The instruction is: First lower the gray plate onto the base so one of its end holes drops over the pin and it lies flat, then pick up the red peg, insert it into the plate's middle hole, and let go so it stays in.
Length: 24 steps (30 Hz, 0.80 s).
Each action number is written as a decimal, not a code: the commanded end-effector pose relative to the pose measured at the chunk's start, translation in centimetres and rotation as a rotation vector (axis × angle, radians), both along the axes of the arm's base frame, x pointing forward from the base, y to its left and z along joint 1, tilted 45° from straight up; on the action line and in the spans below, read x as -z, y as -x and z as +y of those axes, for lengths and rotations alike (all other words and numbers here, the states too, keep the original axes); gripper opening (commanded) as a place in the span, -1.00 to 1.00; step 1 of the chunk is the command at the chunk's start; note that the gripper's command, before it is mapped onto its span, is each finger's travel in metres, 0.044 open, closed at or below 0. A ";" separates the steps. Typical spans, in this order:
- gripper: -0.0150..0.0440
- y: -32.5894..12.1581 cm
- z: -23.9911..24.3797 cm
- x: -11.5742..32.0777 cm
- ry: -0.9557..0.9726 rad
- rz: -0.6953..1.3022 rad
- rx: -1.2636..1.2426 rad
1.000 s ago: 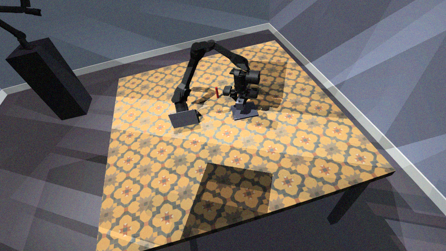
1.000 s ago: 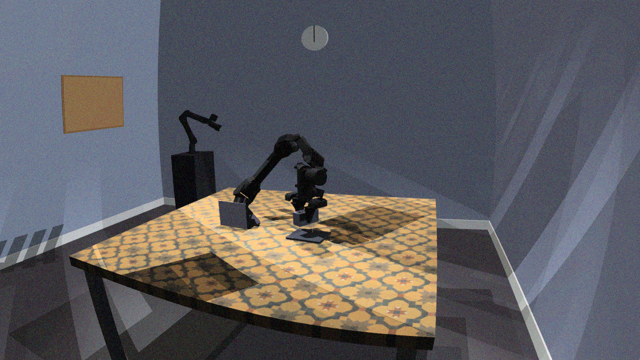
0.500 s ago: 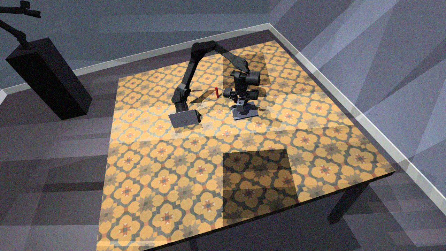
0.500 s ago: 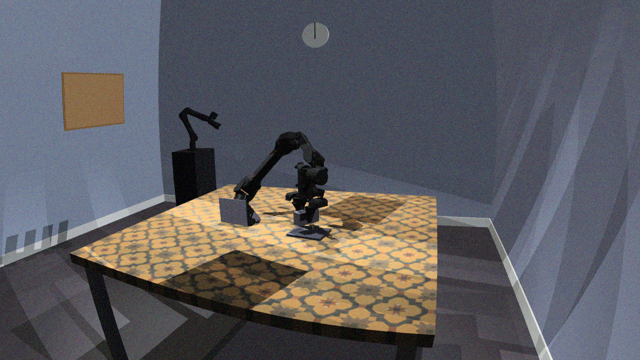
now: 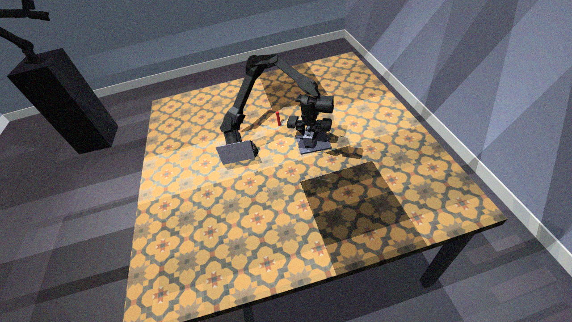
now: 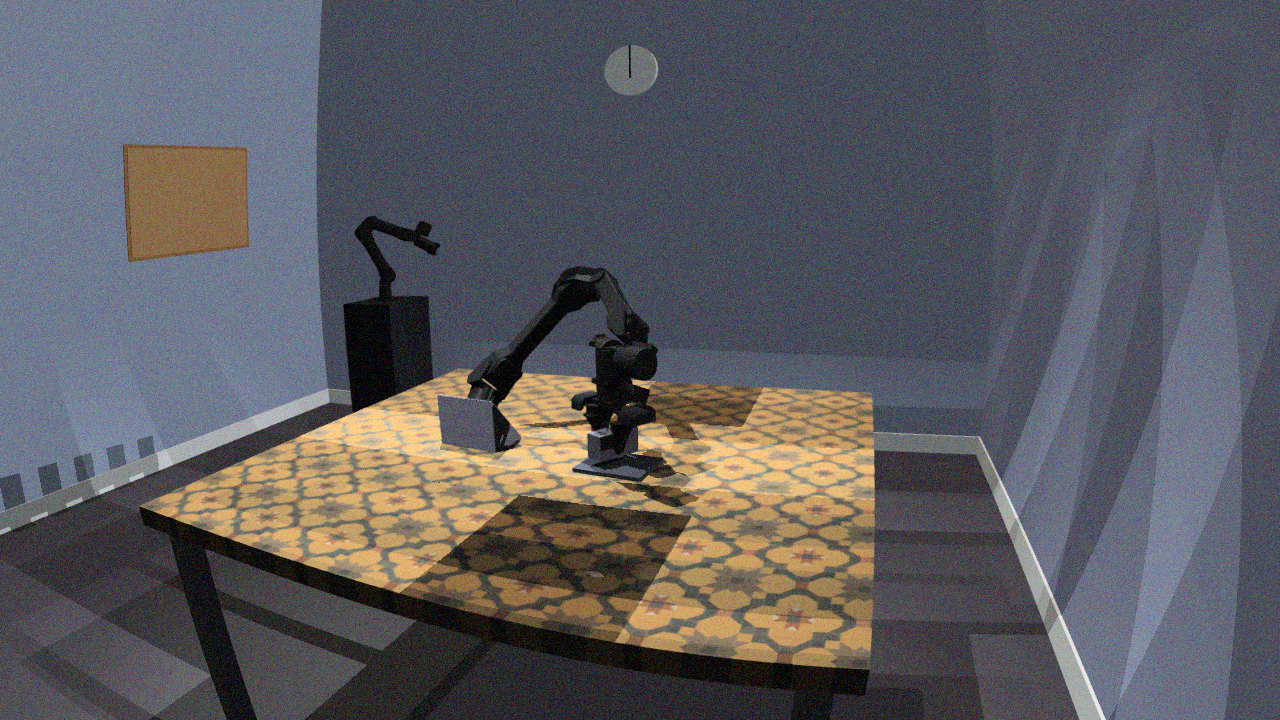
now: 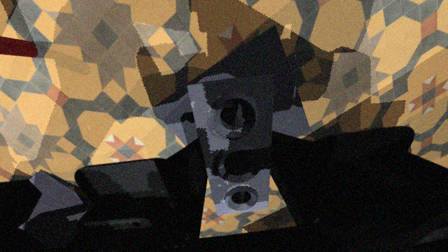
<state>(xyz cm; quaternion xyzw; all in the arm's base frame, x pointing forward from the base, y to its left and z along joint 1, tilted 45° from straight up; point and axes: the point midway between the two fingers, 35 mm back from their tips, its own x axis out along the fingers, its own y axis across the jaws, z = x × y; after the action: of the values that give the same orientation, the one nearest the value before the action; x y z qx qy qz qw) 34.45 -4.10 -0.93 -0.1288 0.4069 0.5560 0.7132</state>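
My gripper (image 5: pixel 310 133) (image 6: pixel 614 433) (image 7: pixel 231 134) is shut on the gray plate (image 5: pixel 309 140) (image 6: pixel 601 445) (image 7: pixel 257 140), gripping it around its middle. The plate is low over the dark gray base (image 5: pixel 304 149) (image 6: pixel 587 468) (image 7: pixel 292 122); I cannot tell whether they touch. In the wrist view one end hole faces up at the far end, with a lighter sliver inside it. I cannot make out the pin clearly or tell whether it is in that hole. The red peg (image 5: pixel 278 118) (image 7: pixel 17 47) stands upright on the table, away from the base; the exterior view does not show it.
A gray slanted panel (image 5: pixel 236 152) (image 6: pixel 466 422) stands by the arm's foot, to the left of the base in the top and exterior views. Dark shadows fall across the patterned table (image 5: pixel 255 240) (image 6: pixel 769 573). A second arm on a black pedestal (image 5: pixel 64 103) (image 6: pixel 389 353) is off the table.
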 end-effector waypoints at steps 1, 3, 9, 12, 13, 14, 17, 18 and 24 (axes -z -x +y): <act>-0.49 0.2 0.6 0.5 -0.007 0.008 0.003; -0.49 0.2 0.8 0.7 -0.007 0.008 0.003; -0.49 0.0 0.6 0.5 -0.001 0.001 -0.001; -0.49 0.0 0.6 0.5 -0.001 0.001 -0.001; -0.40 0.0 0.6 0.5 -0.001 0.001 -0.001; -0.31 0.0 0.6 0.5 -0.001 0.001 -0.001; -0.05 0.0 0.6 0.5 -0.001 0.001 -0.001; 0.04 0.0 0.6 0.5 -0.001 0.001 -0.001; 0.58 0.0 0.6 0.5 -0.001 0.001 -0.001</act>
<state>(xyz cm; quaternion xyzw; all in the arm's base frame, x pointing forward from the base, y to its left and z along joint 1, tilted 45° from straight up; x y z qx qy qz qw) 34.45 -3.53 -1.49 -0.1278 0.4071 0.5563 0.7131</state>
